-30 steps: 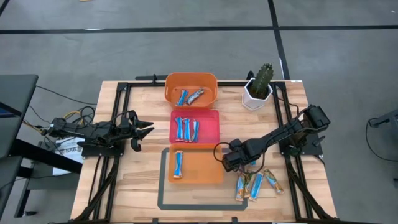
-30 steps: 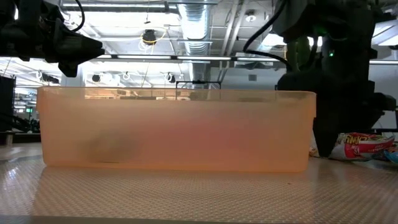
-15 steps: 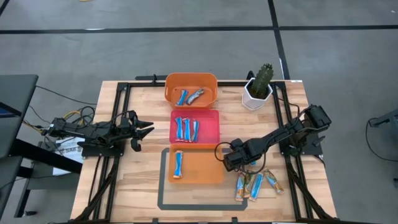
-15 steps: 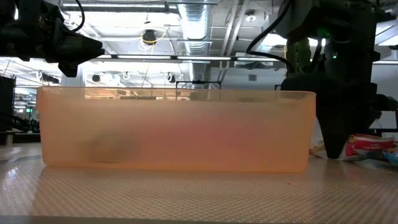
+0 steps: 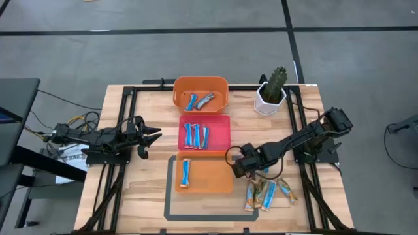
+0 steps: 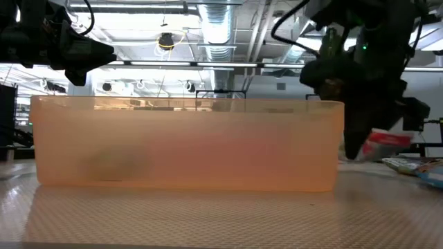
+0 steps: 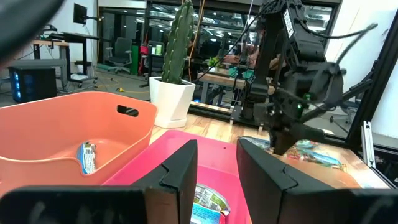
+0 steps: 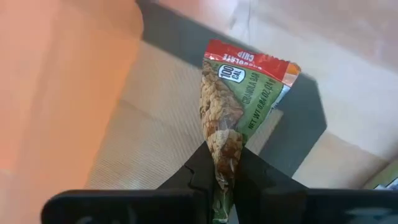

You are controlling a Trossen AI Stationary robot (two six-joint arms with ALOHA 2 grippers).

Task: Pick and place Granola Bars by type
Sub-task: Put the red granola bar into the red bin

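Observation:
My right gripper point(image 5: 236, 168) hangs just right of the near orange tray point(image 5: 222, 186), shut on a green, red and orange granola bar point(image 8: 239, 93). The low view shows that bar point(image 6: 387, 144) clear of the table. Four more bars point(image 5: 268, 194) lie flat on the table to the near right. Blue-and-white bars lie in the pink tray point(image 5: 222, 140), one in the near orange tray, and two bars in the far orange tray point(image 5: 219, 85). My left gripper point(image 5: 155, 135) waits open at the table's left, holding nothing. My right gripper pinches one end of the bar point(image 8: 222, 146) between its two fingertips. The fingers come from above, slanting down. The bar sticks out beyond the fingers, tilted and lifted clear of the table.
A cactus in a white pot point(image 5: 271, 93) stands at the far right. The near orange tray's wall point(image 6: 187, 145) rises right beside my right gripper. A dark taped rectangle point(image 5: 171, 212) frames that tray on the wooden top.
My right gripper has shut on the multicoloured bar and risen, lifting the bar off the table. It has also shifted a little toward the near orange tray, which has slid slightly toward the table's left.

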